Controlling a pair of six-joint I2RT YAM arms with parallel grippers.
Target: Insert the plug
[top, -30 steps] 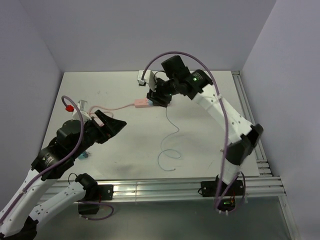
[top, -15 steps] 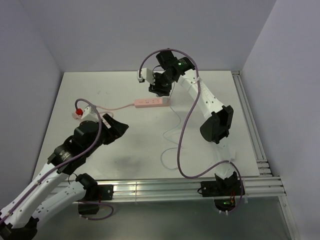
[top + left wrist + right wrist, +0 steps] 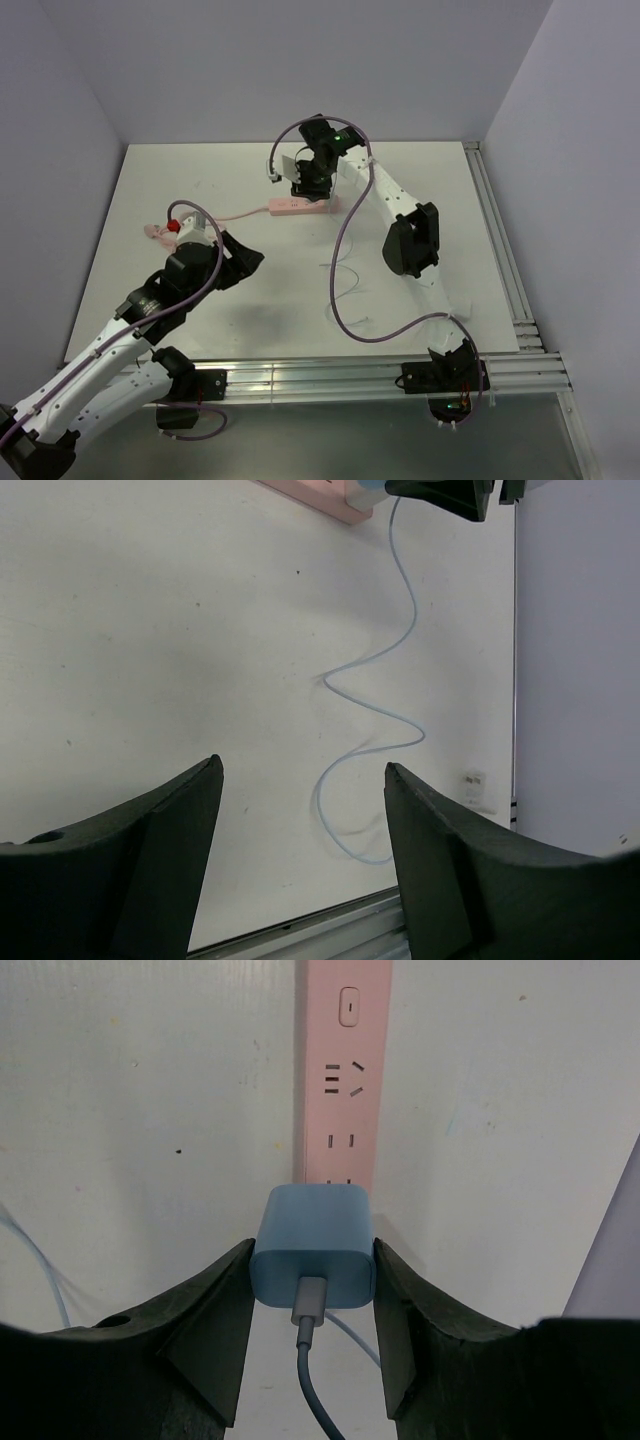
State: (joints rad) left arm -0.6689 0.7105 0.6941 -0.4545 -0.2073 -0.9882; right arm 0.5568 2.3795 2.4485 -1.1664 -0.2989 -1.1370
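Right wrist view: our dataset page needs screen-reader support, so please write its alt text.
The right gripper clamps a light-blue plug over the near end of a pink power strip lying on a white table. A grey cable leaves the plug toward the camera.

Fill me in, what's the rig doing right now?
The right gripper is shut on the light-blue plug, holding it over the end of the pink power strip; whether it is plugged in cannot be told. The plug's thin cable trails in loops across the table. The left gripper hangs open over the table, holding nothing.
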